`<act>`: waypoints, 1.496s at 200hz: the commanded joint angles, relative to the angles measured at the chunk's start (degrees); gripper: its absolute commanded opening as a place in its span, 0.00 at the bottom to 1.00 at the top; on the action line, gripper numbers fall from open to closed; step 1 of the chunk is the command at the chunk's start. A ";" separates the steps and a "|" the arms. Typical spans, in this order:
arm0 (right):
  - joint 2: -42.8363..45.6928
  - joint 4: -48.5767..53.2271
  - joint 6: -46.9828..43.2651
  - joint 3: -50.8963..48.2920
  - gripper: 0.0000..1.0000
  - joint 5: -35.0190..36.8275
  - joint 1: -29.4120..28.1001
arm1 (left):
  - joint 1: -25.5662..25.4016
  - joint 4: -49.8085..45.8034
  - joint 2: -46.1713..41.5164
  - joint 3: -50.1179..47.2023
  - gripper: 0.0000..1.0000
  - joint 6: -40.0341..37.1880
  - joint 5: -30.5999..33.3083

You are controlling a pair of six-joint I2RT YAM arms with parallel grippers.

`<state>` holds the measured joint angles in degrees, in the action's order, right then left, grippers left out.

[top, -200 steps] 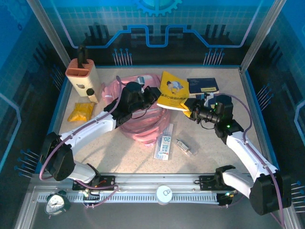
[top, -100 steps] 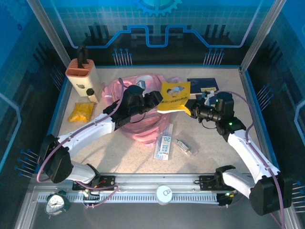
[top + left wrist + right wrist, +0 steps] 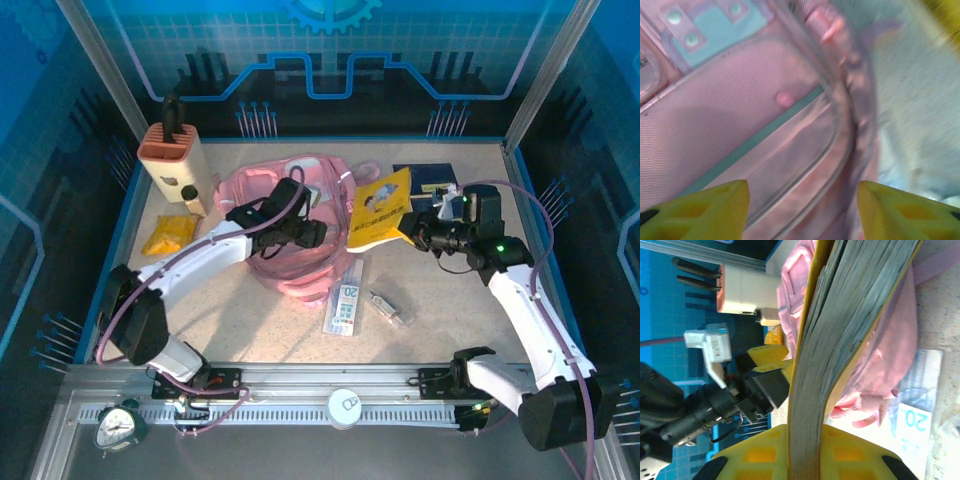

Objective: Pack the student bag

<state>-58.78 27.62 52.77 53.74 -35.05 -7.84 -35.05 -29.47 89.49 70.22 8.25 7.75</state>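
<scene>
The student bag lies pink and rumpled at the middle of the table. My left gripper hovers over its right side. In the left wrist view the left gripper is open, its yellow fingertips wide apart above the bag's fabric with a teal strip, holding nothing. My right gripper is shut on a yellow book, which is held tilted in the air just right of the bag. The right wrist view shows the right gripper clamping the book's page edges, with the bag behind them.
A tan knife block stands at the back left, with a yellow packet in front of it. A dark blue book lies at the back right. A clear box marked 20 and a small item lie in front of the bag.
My left gripper has opened and let go of the yellow book, shifting slightly nearer. The right gripper closed on the yellow book and took it in the air from the left gripper.
</scene>
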 commanded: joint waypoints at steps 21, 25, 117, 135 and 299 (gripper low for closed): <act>1.22 0.86 -4.00 0.77 0.07 -2.98 2.40 | 0.07 -2.43 5.17 1.14 0.66 -11.87 3.53; 1.15 0.82 -4.06 0.68 0.07 -3.16 2.59 | 0.02 -2.31 5.74 1.27 0.66 -12.27 4.04; 0.60 0.17 -4.43 -0.62 0.07 -3.94 3.65 | -1.20 1.90 14.66 2.92 0.63 -19.69 9.28; 0.43 0.07 -4.46 -0.57 0.07 -4.11 3.70 | -1.23 2.93 14.66 2.65 0.52 -20.87 9.92; 2.12 1.07 -3.29 0.41 0.07 -7.23 1.75 | 4.57 6.93 -2.18 6.88 0.00 -22.87 10.33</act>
<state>-58.52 32.93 48.56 53.04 -39.46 -3.36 -31.86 -25.43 89.80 72.27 -15.16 17.96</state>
